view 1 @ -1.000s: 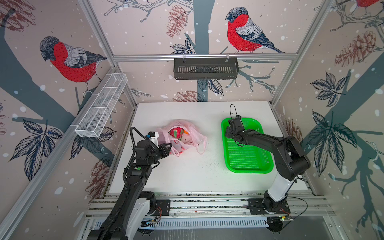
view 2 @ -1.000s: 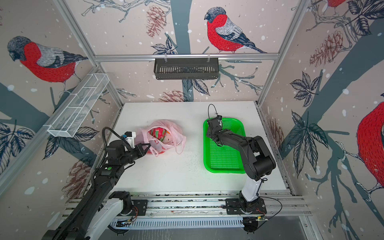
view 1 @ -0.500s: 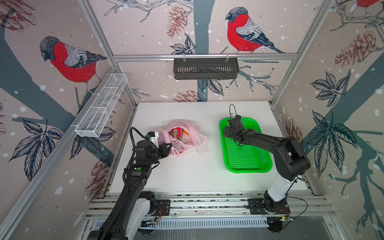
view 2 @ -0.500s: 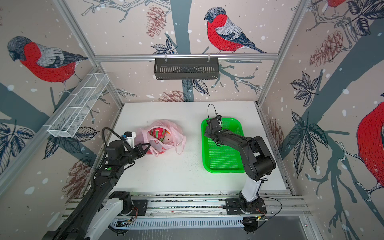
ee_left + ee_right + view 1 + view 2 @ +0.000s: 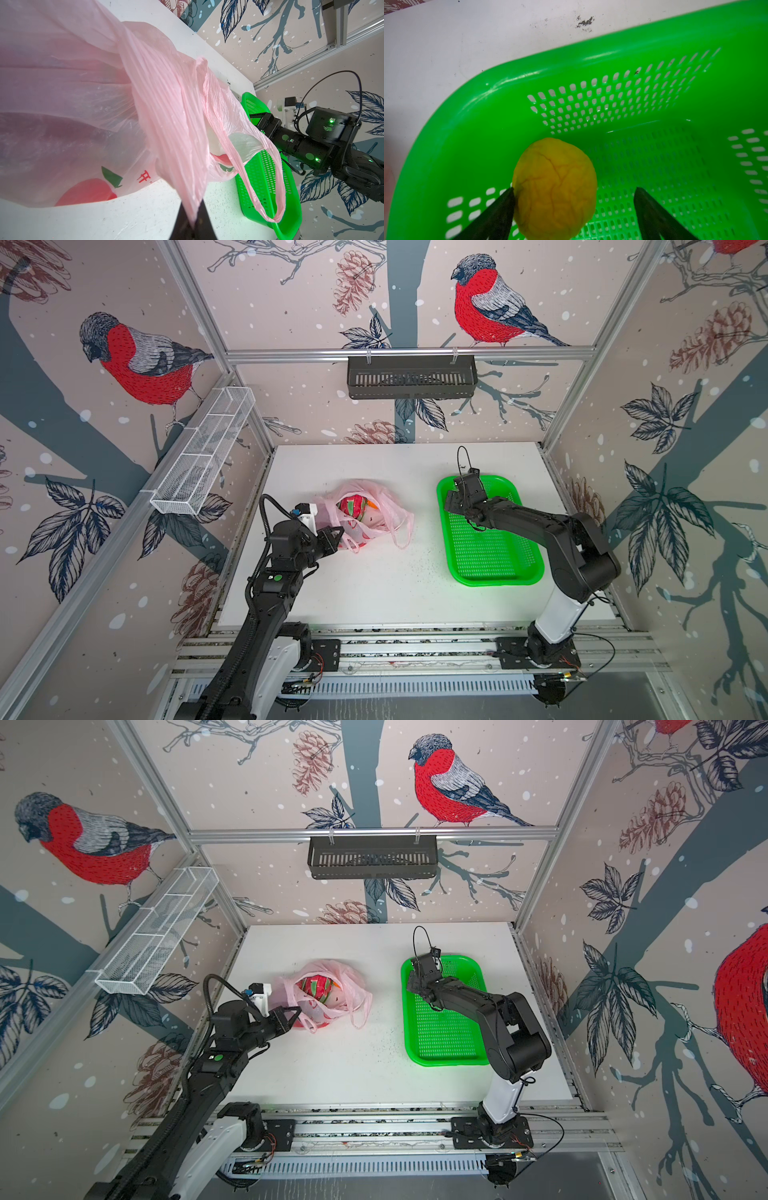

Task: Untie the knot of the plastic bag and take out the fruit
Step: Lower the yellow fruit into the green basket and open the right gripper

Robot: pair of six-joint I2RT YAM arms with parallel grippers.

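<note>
Two pairs of jaws are shown in opposite states. The left jaws are closed fully on a pleated fold of the plastic bag (image 5: 166, 104), and the film is drawn taut from the pinch toward the bag's body. This hold is judged to anchor the light bag and keep its mouth lifted, so that it is not dragged along when a piece is pulled out.

The right jaws are spread wide inside the green basket (image 5: 571, 66), with the yellow fruit (image 5: 554, 187) lying between them. One jaw is touching or just beside its flank and the other stands well clear, so nothing is gripped. The fruit lies near a corner of the basket, where the walls would check any rolling. In both top views it is hidden beneath the right wrist.

Outward from the left jaws, the bag lies on the table (image 5: 374, 593), well apart from the basket. No knot is seen. A loop handle (image 5: 276, 187) hangs slack and the mouth gapes, so the untying is judged complete. A magenta dragon fruit (image 5: 351, 506) and a sliver of orange (image 5: 372, 503) are visible within. The emptying is therefore judged to be at an early stage, and the right arm will be needed back at the bag.
</note>
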